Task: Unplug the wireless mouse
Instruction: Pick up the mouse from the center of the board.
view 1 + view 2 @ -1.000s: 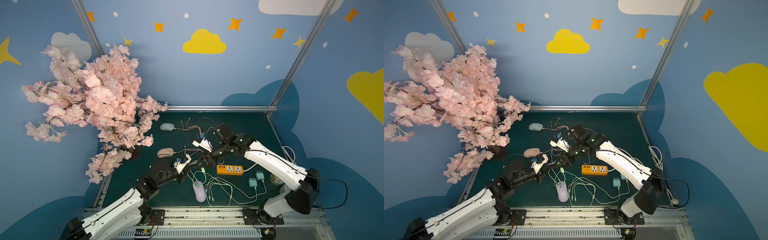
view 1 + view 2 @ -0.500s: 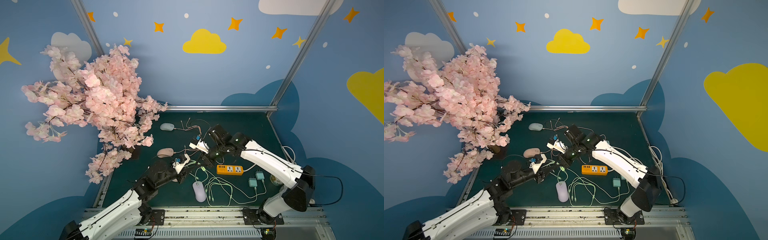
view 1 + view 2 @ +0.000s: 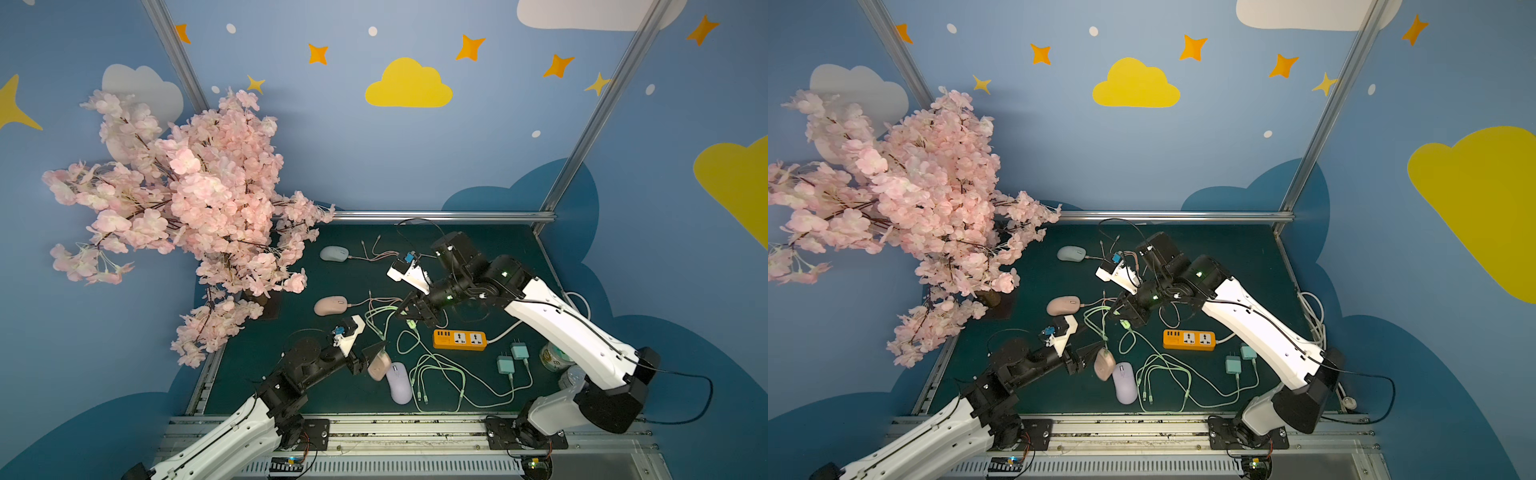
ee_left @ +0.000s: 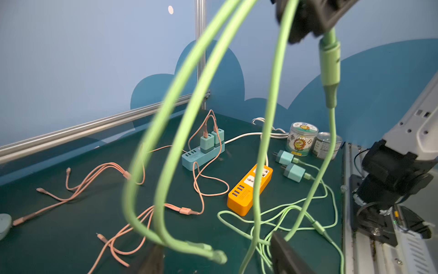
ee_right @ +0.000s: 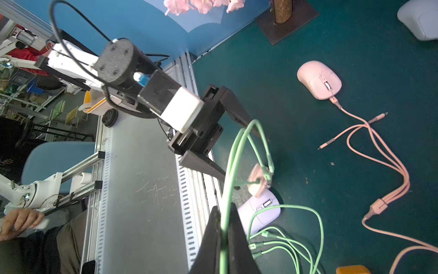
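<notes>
Pink and motion-blurred, the mouse [image 3: 379,365] sits low at the near side of the mat [image 3: 478,257], just beside the purple mouse [image 3: 400,384]. Plugs of the green cable [image 4: 330,64] dangle right by it; whether one is in it cannot be told. The left gripper [image 5: 244,157] is just beside the mouse, jaws spread, gripping nothing. The right gripper [image 5: 224,213], toward mid-mat, is clamped on the green cable. An orange strip [image 3: 459,340] lies near.

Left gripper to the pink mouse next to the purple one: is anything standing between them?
Only the green cable: held by the shut right gripper, its loops hang through the gap of the open left gripper, right at the pink mouse beside the purple mouse. Nothing else visible.
</notes>
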{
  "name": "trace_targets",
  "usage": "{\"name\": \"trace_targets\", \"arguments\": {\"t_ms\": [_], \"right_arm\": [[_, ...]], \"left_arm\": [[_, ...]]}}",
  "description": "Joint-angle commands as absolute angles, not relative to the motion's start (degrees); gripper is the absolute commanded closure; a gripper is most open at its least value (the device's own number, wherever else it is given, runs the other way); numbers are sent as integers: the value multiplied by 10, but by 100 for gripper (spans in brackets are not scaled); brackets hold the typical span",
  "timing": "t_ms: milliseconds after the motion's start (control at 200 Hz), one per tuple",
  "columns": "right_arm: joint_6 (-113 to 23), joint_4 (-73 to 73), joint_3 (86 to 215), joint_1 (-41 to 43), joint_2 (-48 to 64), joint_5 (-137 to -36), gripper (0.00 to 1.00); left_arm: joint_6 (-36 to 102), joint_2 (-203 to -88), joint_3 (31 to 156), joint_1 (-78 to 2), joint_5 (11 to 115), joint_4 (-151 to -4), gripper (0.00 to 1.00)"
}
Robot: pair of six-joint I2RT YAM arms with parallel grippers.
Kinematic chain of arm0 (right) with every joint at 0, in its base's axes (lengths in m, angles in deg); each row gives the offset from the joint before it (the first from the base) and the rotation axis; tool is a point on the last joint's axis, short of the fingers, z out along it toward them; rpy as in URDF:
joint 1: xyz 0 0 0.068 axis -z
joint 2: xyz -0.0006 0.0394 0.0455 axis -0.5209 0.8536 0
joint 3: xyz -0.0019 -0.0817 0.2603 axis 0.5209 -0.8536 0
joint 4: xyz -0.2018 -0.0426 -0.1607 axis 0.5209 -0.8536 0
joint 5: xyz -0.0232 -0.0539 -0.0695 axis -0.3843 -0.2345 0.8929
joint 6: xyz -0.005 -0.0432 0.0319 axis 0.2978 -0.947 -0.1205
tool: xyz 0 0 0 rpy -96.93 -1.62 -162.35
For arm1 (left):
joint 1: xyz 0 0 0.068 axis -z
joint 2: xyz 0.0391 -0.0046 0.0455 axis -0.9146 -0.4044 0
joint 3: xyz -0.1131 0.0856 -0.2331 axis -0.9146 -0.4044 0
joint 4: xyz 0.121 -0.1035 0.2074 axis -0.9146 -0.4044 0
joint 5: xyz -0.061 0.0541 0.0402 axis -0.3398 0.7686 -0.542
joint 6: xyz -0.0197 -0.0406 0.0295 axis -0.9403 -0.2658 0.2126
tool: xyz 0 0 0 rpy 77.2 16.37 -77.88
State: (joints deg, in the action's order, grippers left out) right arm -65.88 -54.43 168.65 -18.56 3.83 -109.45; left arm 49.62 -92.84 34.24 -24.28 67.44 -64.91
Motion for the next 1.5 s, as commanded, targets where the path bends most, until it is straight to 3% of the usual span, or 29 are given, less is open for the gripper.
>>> {"name": "trace_targets", "arguments": {"t_ms": [0, 676, 1066, 1217, 1377, 1497], "right_arm": [[-653, -558, 1708, -183, 17, -1099, 100], [-644, -572, 1808, -184, 34, -1105, 100], [-645, -572, 1836, -186, 55, -1110, 100], [-645, -571, 1837, -186, 57, -1112, 100], [-643, -571, 1839, -187, 60, -1115, 100], [-640, -566, 1840, -189, 62, -1119, 100]], "left_arm": [[492, -916, 343, -244, 664, -629, 40], [498, -954, 353, -246, 624, -604, 43], [514, -967, 363, -246, 582, -611, 94], [513, -971, 364, -247, 584, -608, 89], [508, -974, 364, -247, 594, -604, 62], [507, -974, 363, -246, 594, -601, 57]]}}
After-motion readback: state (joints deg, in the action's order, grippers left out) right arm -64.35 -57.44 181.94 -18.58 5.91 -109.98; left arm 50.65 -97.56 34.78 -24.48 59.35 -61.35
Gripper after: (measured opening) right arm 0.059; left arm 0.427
